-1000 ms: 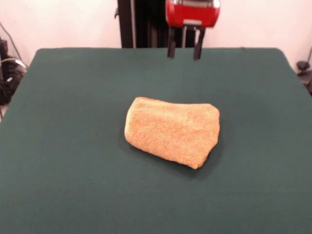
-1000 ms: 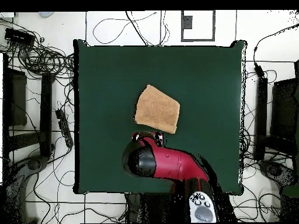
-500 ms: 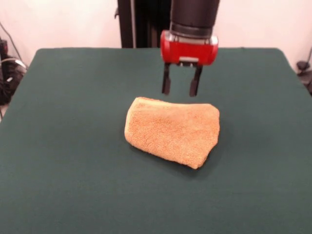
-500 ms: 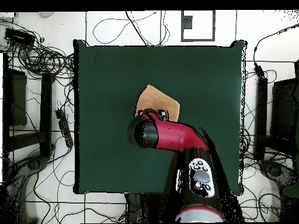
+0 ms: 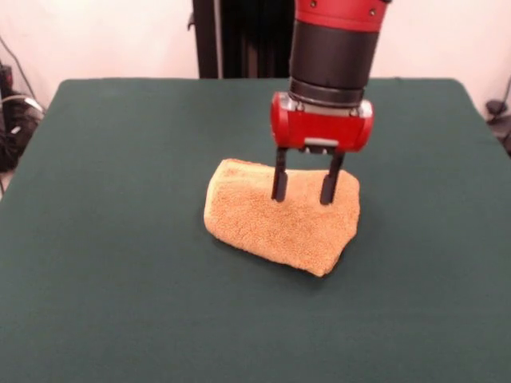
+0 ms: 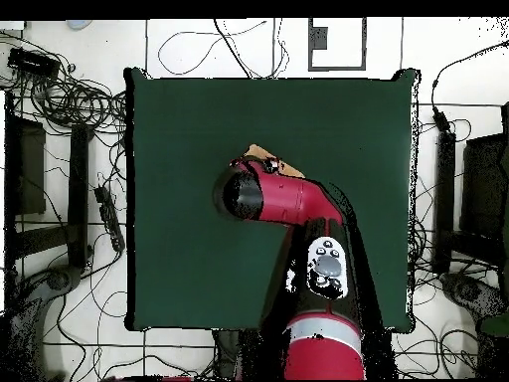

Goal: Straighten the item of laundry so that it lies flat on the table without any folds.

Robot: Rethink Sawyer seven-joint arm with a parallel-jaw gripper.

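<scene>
On the green table (image 5: 96,239), your towel (image 5: 271,227) lies folded directly under the gripper (image 5: 304,194). Its fingers (image 5: 279,182) are spread, gripping nothing, tips over the far half. The long axis runs side to side beneath them.

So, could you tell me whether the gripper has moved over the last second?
Yes. The gripper, open, came down and away from the table's far edge; its tips are now over the folded towel.
</scene>
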